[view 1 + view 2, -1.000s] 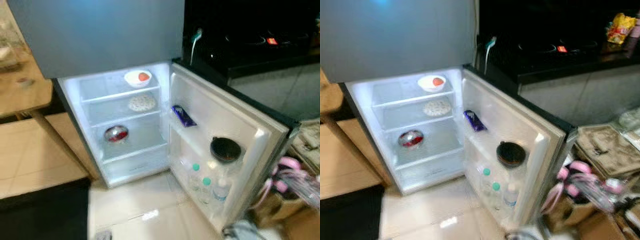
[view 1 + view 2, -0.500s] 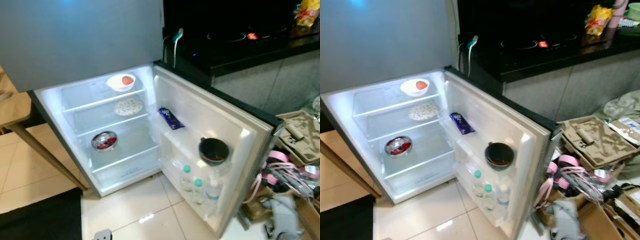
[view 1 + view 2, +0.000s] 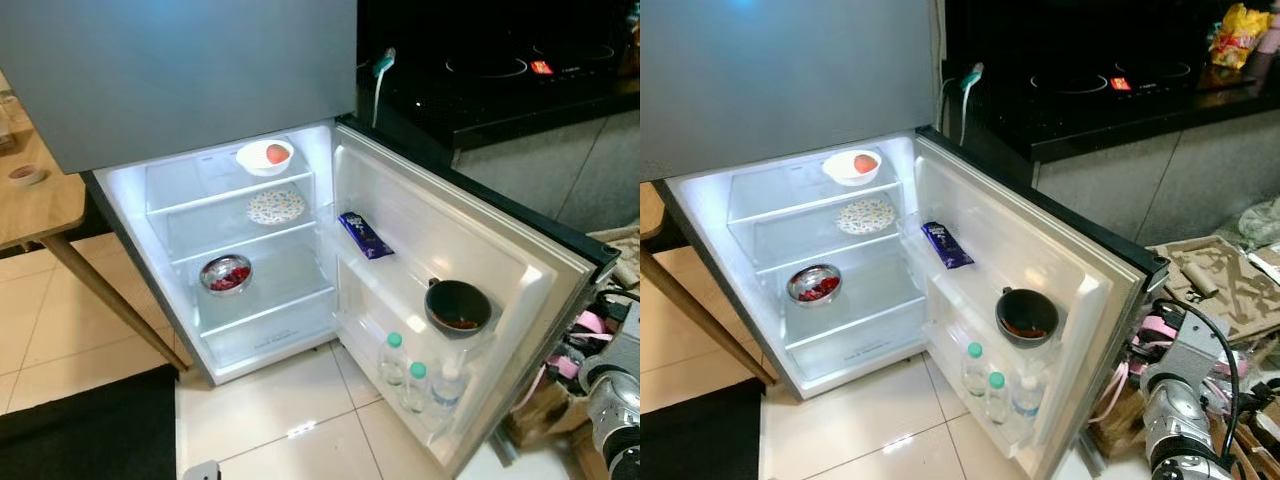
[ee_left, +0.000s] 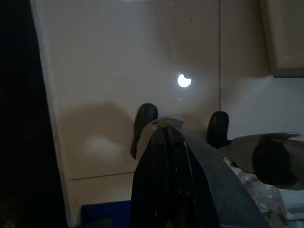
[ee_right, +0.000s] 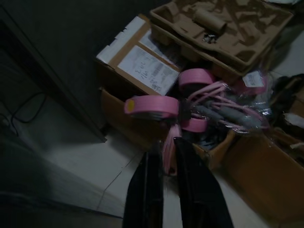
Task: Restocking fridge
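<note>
Grey fridge (image 3: 250, 345): door (image 3: 470, 260) swung wide, shelves reachable for loading.
Door rack: bottles (image 3: 415, 385) upright, dark bowl (image 3: 458, 306) above.
Left gripper (image 4: 164, 156): fingers together, empty, aimed at floor.
Right gripper (image 5: 164, 190): nearly closed, empty, above box (image 5: 256, 175) of pink tape (image 5: 152, 105).

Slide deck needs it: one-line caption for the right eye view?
Open fridge, three bottles and dark bowl in door, right arm low.

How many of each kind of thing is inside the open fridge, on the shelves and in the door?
Bowls: 3, white, metal, dark
Plates: 1, patterned
Bottles: 3
Blue packets: 1
Total: 8
</note>
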Robot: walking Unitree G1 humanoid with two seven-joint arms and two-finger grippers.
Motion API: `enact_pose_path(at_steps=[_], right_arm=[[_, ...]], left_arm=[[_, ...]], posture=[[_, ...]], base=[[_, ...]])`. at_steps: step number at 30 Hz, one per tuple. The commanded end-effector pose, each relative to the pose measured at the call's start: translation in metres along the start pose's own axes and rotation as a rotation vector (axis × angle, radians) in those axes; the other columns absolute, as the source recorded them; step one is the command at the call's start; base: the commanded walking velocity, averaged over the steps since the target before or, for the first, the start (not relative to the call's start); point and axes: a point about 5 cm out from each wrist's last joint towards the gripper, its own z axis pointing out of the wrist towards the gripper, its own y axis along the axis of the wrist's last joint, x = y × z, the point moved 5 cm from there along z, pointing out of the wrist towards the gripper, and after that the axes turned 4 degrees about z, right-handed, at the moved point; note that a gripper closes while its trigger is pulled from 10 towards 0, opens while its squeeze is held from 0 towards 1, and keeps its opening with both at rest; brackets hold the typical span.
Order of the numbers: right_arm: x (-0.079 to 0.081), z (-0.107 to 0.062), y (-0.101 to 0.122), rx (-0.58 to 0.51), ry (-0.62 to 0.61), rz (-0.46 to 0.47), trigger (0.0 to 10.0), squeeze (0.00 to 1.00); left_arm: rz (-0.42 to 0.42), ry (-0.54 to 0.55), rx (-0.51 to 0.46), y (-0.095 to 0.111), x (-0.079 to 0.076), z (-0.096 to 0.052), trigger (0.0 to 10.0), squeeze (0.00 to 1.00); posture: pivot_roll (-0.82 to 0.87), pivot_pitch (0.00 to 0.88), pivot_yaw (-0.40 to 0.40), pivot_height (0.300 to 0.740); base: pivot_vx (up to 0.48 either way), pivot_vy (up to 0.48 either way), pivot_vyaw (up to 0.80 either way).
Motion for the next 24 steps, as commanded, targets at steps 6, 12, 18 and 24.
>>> enact_pose_path(at_steps=[6, 12, 18, 24], right_arm=[[0.078, 0.004, 0.033, -0.080, 0.362, 0.021, 10.0, 0.00], [0.158, -0.035, 0.003, 0.030, 0.947, -0.067, 10.0, 0.00], [0.203, -0.099, -0.031, 0.190, 1.478, -0.056, 10.0, 0.00], [0.218, -0.142, -0.040, 0.270, 1.758, -0.010, 10.0, 0.00]], left_arm=[[-0.014, 0.016, 0.001, -0.002, 0.006, -0.002, 10.0, 0.00], [-0.011, 0.009, -0.001, -0.001, 0.005, -0.001, 10.0, 0.00], [-0.009, 0.005, -0.003, 0.000, 0.004, -0.001, 10.0, 0.00], [-0.009, 0.003, -0.002, 0.000, 0.004, -0.001, 10.0, 0.00]], posture=[[-0.12, 0.000, 0.050, 0.740], [-0.12, 0.000, 0.050, 0.740], [-0.12, 0.000, 0.050, 0.740], [-0.12, 0.000, 0.053, 0.740]], base=[[0.000, 0.000, 0.00], [0.000, 0.000, 0.00], [0.000, 0.000, 0.00], [0.000, 0.000, 0.00]])
